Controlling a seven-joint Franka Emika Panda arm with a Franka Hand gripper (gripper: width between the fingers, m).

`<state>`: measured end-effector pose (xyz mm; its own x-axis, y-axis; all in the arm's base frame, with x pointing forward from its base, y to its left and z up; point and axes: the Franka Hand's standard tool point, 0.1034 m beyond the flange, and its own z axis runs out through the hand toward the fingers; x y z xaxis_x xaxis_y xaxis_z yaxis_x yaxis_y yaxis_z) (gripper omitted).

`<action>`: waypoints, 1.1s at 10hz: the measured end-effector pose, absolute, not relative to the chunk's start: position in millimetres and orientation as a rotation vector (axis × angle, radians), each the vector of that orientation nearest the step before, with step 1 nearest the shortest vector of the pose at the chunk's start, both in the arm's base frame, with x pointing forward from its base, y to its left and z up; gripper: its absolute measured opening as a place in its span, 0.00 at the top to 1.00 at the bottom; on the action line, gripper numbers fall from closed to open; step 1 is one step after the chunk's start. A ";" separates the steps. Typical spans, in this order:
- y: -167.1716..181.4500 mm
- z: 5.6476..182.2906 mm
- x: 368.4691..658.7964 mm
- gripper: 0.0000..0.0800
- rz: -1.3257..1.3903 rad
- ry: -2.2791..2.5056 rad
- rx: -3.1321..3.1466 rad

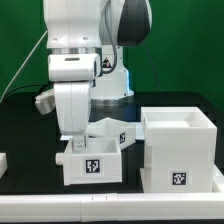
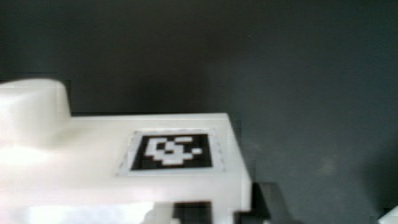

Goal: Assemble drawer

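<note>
- Black matte bench top [image 1: 25,140] lies before a green wall.
- Large white cube-shaped plastic casing [image 1: 180,145] stands open-topped near the front edge, at the exterior view's right.
- Small white shallow plastic tray [image 1: 92,165] [image 2: 71,150] sits mid-bench at the front edge, tag facing forward.
- Second white tray [image 1: 115,130] leans just behind it, beside the casing.
- Two-finger gripper [image 1: 75,140] hangs at the first tray's top; fingers are closed on its rim.

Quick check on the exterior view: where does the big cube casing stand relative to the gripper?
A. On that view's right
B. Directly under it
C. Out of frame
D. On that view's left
A: the casing stands on the exterior view's right, clear of the gripper, which is down at a small tray.
</note>
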<state>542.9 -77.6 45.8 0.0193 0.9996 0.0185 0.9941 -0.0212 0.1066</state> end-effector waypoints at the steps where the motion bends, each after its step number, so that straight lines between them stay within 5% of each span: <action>1: -78.8 44.5 542.0 0.95 0.133 2.144 2.208; 3: -77.2 44.4 541.9 0.95 0.134 2.138 2.216; 6: -30.1 42.3 542.2 0.95 0.091 1.985 2.377; 11: -26.1 40.9 541.3 0.95 0.080 2.031 2.323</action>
